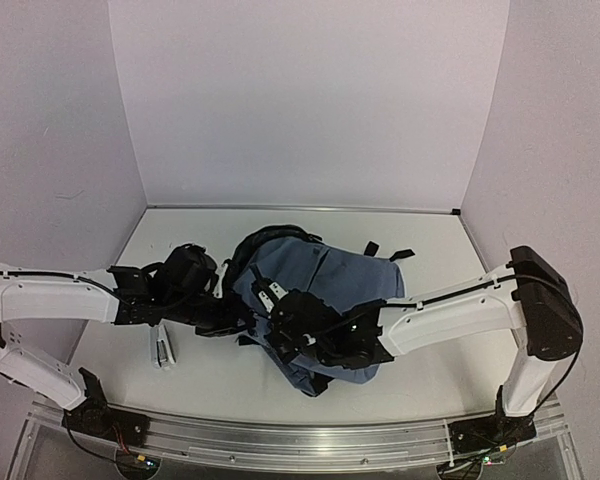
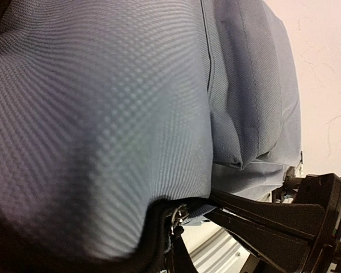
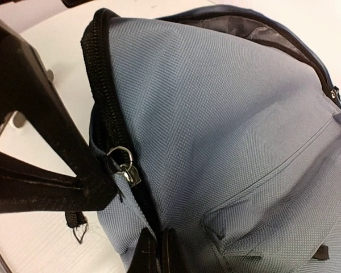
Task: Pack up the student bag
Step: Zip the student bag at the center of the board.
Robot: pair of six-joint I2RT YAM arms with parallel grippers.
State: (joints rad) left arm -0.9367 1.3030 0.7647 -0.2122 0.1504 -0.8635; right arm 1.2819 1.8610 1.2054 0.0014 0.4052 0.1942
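Student bag (image 1: 330, 290) is lying on its side on the white table (image 1: 430, 380), about midway between the two arms and just ahead of their bases. Nearest the bases, a small grey and white object (image 1: 162, 350) is resting on the table by the left arm, apart from the bag.

Just beyond it, the left gripper (image 1: 242, 327) is reaching in from the left to the bag's near left edge. Its jaws are pressing together, and its tip is sitting right at the metal zipper pull (image 3: 125, 165) on the black zipper band. The right gripper (image 3: 156, 253) is coming in from the right, low over the blue-grey fabric. Its fingers are squeezing narrowly together, with the same zipper band running down between them, so both grippers are gripping the bag's edge close to each other.

Farther on, the fabric is bulging upward and the front pocket (image 3: 267, 227) is facing the right wrist camera. At the far left end the mouth is gaping slightly, showing dark lining (image 1: 272, 238). Black straps (image 1: 385, 252) are trailing off the far right corner.
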